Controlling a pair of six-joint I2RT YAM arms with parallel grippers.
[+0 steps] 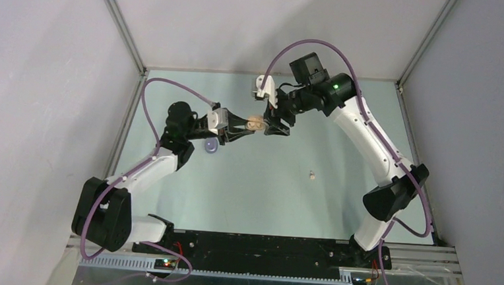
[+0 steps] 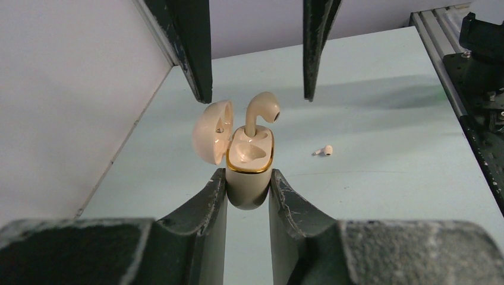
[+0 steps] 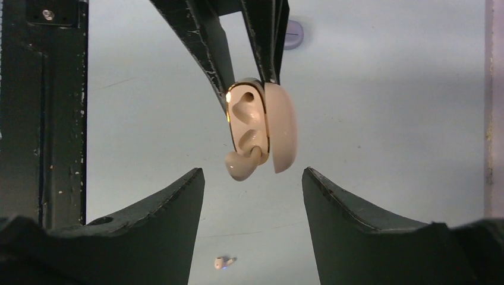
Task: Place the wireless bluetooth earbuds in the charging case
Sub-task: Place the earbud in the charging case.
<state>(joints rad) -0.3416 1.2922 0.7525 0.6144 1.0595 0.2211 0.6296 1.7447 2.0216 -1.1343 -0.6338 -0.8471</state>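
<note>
Left wrist view is showing the left gripper (image 2: pixel 248 178) clamping the cream case (image 2: pixel 248 195) by its lower body, one finger pressing on each side, with the gold-rimmed top facing up toward the camera. The lid (image 2: pixel 211 132) is hanging open on its hinge to the left in this view. One bud (image 2: pixel 262 110) is standing with its stem in the far socket, its head sticking up well clear of the rim, so it is not sitting fully home. The near socket is showing its bare hollow. A second bud (image 2: pixel 325 151) is lying on the table (image 2: pixel 386 119), well apart from the case and off to its right. The right gripper (image 2: pixel 257 98) is hanging just beyond the case with its fingers spread wide, one on either side of the standing bud and touching neither it nor the case. From the right wrist, the same wide fingers are framing the bud's head, and a lavender disc (image 3: pixel 294 34) is resting on the table past the left gripper. From the top camera, the two grippers are meeting near the far middle of the table, with the loose bud nearer the arm bases.
</note>
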